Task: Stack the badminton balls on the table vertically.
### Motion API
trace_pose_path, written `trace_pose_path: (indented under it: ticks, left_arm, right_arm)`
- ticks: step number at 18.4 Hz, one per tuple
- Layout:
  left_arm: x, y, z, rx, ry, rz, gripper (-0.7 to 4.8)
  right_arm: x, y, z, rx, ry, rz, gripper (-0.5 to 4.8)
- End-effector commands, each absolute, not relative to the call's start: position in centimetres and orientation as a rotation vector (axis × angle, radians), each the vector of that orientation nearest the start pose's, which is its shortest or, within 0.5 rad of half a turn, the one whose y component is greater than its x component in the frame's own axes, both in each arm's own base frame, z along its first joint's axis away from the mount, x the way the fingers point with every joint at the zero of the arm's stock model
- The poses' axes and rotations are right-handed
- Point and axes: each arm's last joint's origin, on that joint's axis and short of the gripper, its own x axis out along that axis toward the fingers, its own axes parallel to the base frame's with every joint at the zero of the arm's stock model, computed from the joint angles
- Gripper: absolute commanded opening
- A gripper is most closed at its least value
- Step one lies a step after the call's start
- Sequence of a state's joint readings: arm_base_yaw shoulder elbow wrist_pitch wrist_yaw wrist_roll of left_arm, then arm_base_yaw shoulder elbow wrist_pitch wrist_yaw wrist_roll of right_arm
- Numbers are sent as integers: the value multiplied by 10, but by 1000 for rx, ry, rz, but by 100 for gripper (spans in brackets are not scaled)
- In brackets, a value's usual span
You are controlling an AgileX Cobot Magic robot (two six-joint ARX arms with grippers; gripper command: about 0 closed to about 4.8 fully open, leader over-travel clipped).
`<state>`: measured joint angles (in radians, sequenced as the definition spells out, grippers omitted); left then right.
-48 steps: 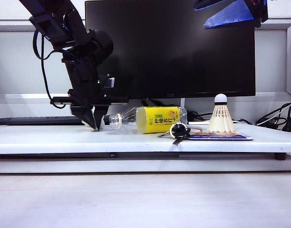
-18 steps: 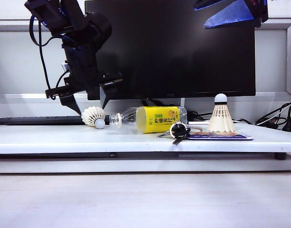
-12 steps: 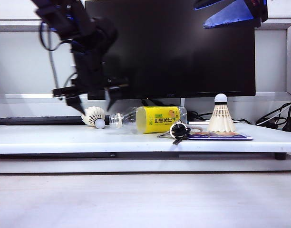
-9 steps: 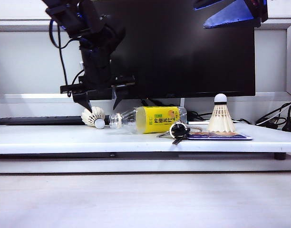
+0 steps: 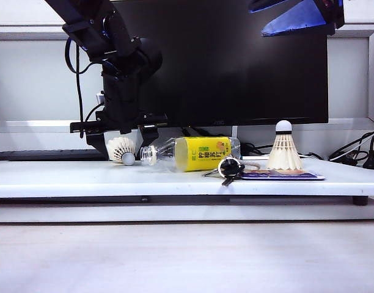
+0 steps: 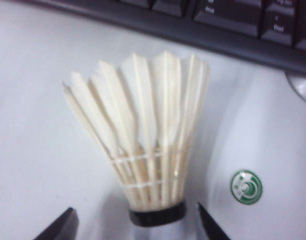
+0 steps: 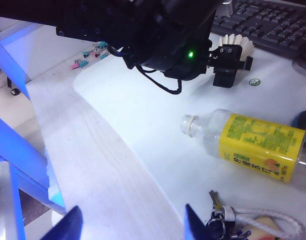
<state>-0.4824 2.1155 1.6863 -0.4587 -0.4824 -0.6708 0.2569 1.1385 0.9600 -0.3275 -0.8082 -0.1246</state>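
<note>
Lowered: left end effector (image 5: 122,146) wide, straddling lying shuttlecock (image 6: 143,150); right end effector (image 7: 129,220) open, raised high.

The white bench (image 5: 65,180) carries a lying shuttlecock (image 5: 121,149), bottle (image 5: 193,154), keys (image 5: 230,168), and an upright shuttlecock (image 5: 284,148) on a card (image 5: 282,176).
</note>
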Motion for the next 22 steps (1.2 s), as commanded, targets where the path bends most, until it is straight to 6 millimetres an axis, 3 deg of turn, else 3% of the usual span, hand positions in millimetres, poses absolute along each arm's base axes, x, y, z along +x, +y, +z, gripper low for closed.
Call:
trace_pose_path:
  ticks: [1,15,17,21,22]
  left_arm:
    - [420,-205,211,-240,707,258,309]
    - [428,-209,197,-247,696,243,305]
    - [429,-210,194,-249,702,235,269]
    - [429,-211,188,-246,715,232,261]
    - [429,-211,188,-246,715,231,224]
  right_arm:
    - [225,81,320,30,419,1077,261]
    - [225,81,320,29,419,1077,260]
    - [225,81,320,30,419,1076,260]
    - [225,81,320,30,419,1077,261]
    - [225,81,320,30,419,1077,260]
